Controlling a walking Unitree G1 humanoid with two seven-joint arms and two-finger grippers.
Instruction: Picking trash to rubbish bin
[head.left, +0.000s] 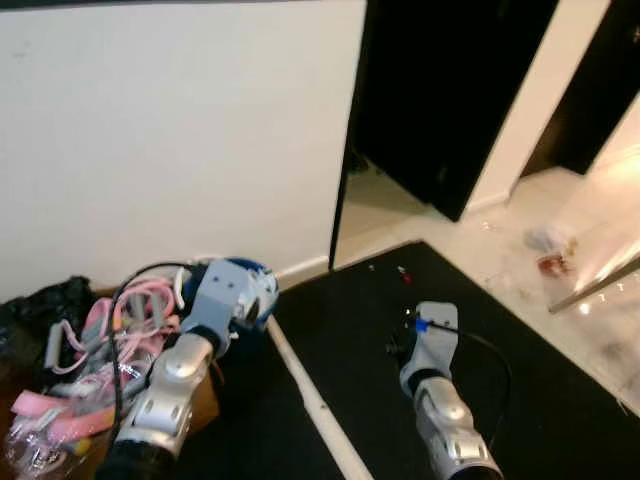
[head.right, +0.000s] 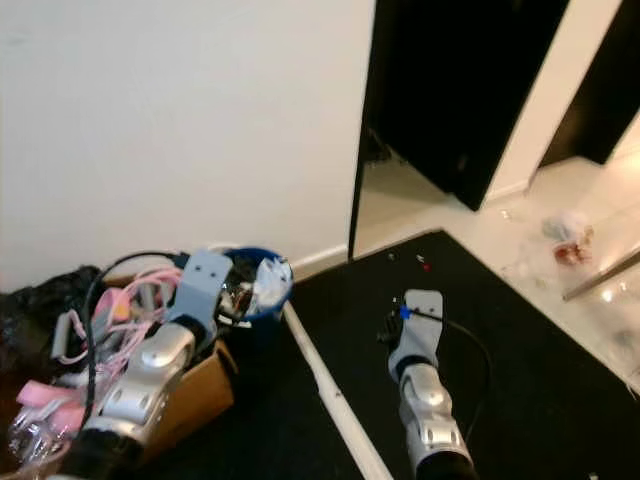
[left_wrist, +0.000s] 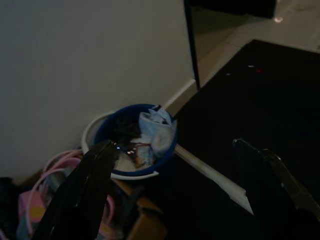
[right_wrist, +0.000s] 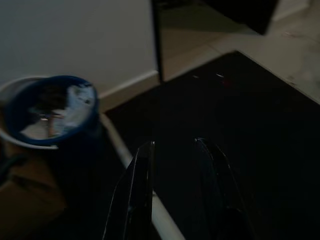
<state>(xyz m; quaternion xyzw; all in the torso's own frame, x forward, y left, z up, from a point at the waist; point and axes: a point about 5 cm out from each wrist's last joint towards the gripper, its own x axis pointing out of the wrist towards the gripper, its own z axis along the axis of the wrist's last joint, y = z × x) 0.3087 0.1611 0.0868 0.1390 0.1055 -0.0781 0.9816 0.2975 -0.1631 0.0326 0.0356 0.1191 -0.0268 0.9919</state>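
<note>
blue bin (left_wrist: 137, 145) of trash, open left pincer (left_wrist: 180, 165)

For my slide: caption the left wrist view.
Left gripper, fingers spread, above the trash-filled blue bin by the wall.

Arms: silver, rounded metal segments, pale grey-blue wrist housings
Cables: black, looping beside each wrist
Marking: small blue tab on right wrist
left pincer (left_wrist: 172, 165): two long black fingers
right pincer (right_wrist: 172, 162): same

Left gripper (left_wrist: 175, 175) fingers spread wide; right gripper (right_wrist: 175, 187) fingers narrowly parted.
</note>
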